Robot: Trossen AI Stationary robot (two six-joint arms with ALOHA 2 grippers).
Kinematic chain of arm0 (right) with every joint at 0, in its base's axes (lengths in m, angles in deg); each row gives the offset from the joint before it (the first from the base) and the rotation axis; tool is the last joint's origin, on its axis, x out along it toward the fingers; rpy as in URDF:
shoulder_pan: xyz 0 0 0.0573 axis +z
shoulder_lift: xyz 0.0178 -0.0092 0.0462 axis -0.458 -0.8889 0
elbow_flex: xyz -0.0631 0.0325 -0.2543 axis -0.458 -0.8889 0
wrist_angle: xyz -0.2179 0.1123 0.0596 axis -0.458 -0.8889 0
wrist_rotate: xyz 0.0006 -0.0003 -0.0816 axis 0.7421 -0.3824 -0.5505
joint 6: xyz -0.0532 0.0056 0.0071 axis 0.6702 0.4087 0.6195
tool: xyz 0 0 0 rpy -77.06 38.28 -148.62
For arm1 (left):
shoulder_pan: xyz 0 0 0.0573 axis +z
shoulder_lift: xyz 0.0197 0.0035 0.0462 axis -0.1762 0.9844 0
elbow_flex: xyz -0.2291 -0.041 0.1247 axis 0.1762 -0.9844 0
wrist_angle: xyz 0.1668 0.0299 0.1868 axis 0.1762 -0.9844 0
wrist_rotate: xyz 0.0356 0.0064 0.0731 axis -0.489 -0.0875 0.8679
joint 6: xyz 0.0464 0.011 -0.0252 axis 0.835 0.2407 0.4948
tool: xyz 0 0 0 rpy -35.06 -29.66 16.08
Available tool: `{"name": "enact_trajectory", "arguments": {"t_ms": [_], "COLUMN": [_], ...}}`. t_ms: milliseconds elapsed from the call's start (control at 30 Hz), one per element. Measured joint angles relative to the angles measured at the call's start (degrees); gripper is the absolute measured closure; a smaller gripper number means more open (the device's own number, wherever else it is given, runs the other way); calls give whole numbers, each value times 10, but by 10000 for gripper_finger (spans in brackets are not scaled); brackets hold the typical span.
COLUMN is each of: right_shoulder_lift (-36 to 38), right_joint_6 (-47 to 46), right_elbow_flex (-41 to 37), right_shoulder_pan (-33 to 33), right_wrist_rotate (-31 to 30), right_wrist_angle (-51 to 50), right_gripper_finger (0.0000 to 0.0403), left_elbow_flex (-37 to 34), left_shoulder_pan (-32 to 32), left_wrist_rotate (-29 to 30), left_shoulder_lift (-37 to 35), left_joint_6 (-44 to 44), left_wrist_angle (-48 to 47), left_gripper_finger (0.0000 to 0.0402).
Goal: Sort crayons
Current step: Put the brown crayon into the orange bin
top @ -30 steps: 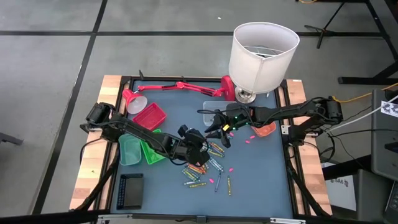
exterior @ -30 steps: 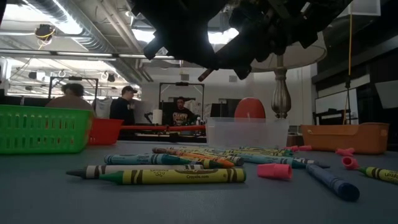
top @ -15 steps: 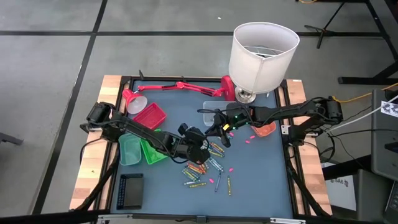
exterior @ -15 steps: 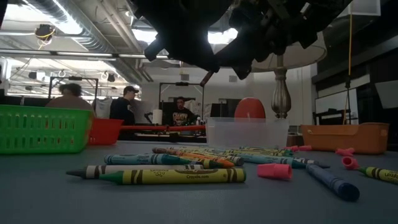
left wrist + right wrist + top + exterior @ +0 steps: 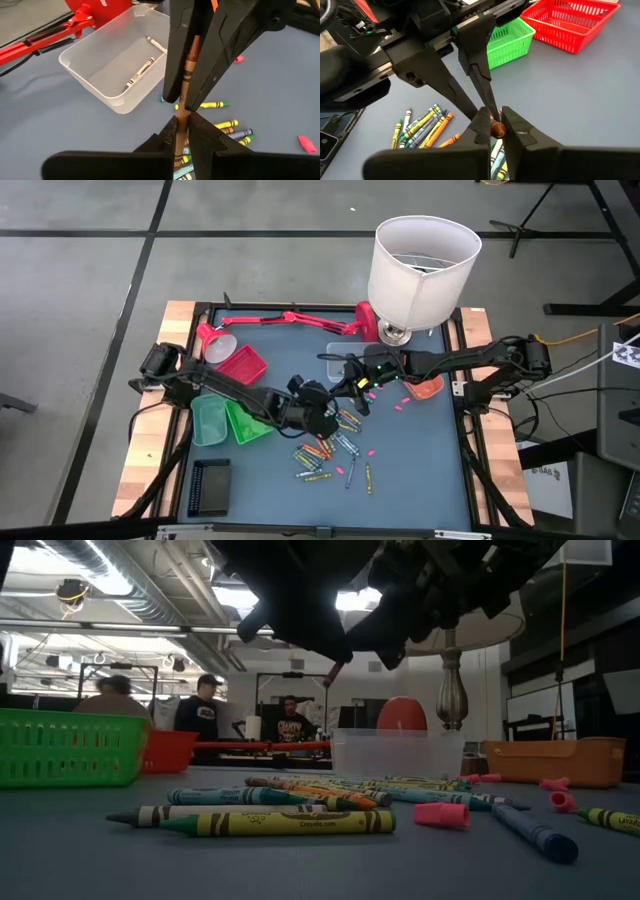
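Note:
A brown crayon (image 5: 186, 82) hangs in the air over the table's middle, between my two grippers. My left gripper (image 5: 322, 402) comes from the table's left and my right gripper (image 5: 352, 392) from the right; they meet tip to tip, the right shut on the crayon, the left starting to open. In the low view the crayon (image 5: 335, 668) pokes out below the dark arms. Several loose crayons (image 5: 325, 452) in yellow, green, blue and orange lie flat on the blue table top, below and in front of the grippers. My left gripper is starting to open on the brown crayon's near end (image 5: 181, 125) between its two fingers. The crayon runs on from them, slanting upward into the other gripper, clear of the table. My right gripper pinches the crayon's other end (image 5: 498, 130) between its two fingers, coming slanting down from the table's right. That end shows end-on between the fingertips, so the crayon runs roughly along the fingers. The crayon hangs clear of the table.
A clear bin (image 5: 100, 70) holding two crayons stands just behind the grippers. A red basket (image 5: 240, 367) and green baskets (image 5: 230, 423) stand at the left and an orange tray (image 5: 428, 387) at the right. A white-shaded lamp (image 5: 420, 265) and a red lamp (image 5: 280, 318) stand at the back. Pink bits (image 5: 400, 402) are scattered about.
My right gripper's fingers have closed in on the brown crayon that my left gripper held up. Both arms have stayed about where they were, and the crayon has stayed lifted.

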Motion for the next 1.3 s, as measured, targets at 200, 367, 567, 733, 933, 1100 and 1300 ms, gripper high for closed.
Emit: {"name": "enact_trajectory", "arguments": {"t_ms": [200, 367, 567, 733, 933, 1100, 1300], "right_shoulder_lift": [20, 72, 157, 214, 251, 251, 248], "right_joint_6": [3, 7, 10, -35, -127, -199, -250], "right_elbow_flex": [0, 0, 0, 0, 0, 0, 0], "right_shoulder_pan": [0, 0, 0, 0, 0, 0, 0], "right_wrist_rotate": [-19, -46, -134, -213, -268, -284, -329], "right_wrist_angle": [-57, -156, -324, -462, -608, -733, -804], "right_gripper_finger": [380, 387, 381, 382, 385, 377, 383], "left_elbow_flex": [0, 0, 0, 0, 0, 0, 0], "left_shoulder_pan": [11, 16, 20, 30, 40, 40, 40], "left_wrist_rotate": [-49, -54, -55, -55, -55, -56, -56], "left_shoulder_lift": [0, 0, 0, 0, 0, 0, 0], "left_joint_6": [7, 13, 60, 84, 84, 85, 105], "left_wrist_angle": [0, -1, -1, -1, -3, -4, -5], "left_gripper_finger": [309, 269, 253, 254, 262, 268, 270]}}
